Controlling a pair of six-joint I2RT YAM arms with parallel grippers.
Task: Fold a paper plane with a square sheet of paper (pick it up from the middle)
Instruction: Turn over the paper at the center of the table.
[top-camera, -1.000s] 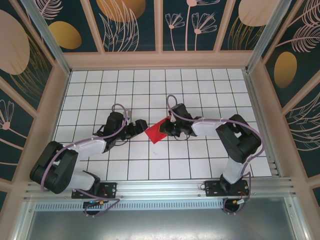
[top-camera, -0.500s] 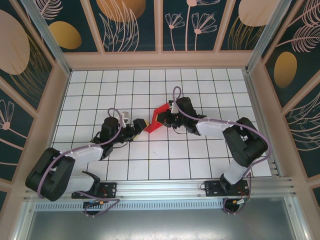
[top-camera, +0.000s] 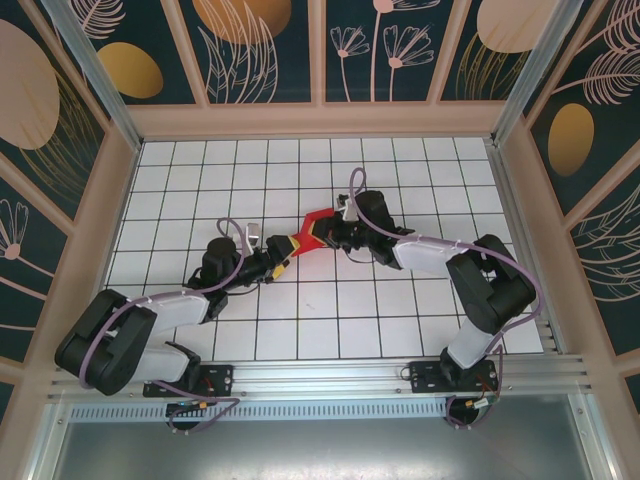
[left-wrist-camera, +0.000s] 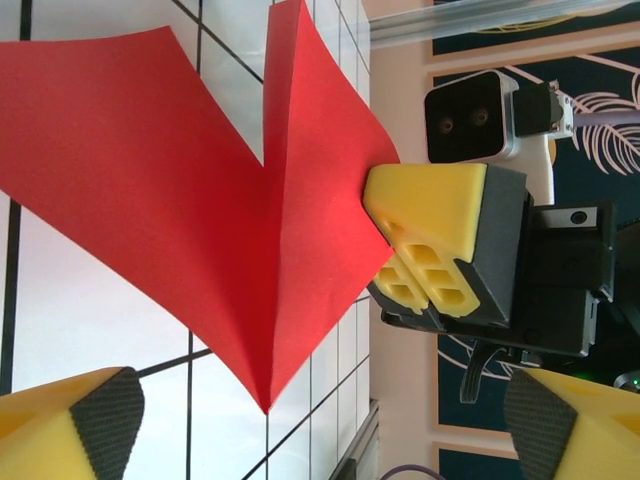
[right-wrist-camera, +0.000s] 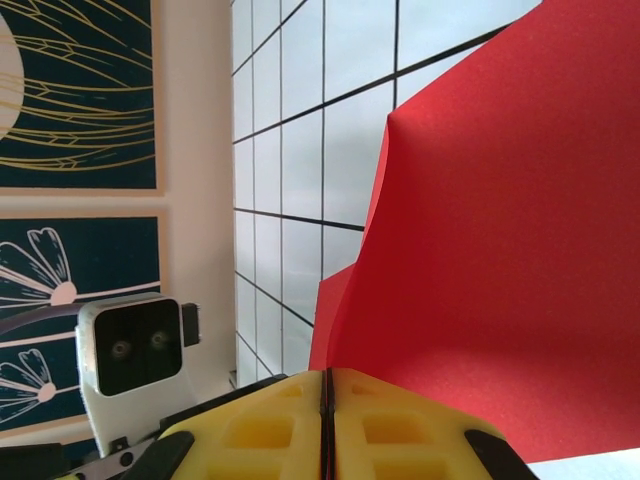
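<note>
Setting: a robotics lab test cell. Evidence: white tabletop ruled in a black grid, boxed in by pale-framed wall panels printed with gold plant motifs on dark teal. An aluminium rail along the near edge carries the left arm and right arm. A camera module is mounted at each wrist.

A fixed overhead camera looks down from above and behind the arm bases across the whole gridded table. Each wrist camera sits close behind its own yellow fingers, facing the other arm. Both show the red paper very near, with grid tiles behind, and each catches the opposite white wrist camera.
</note>
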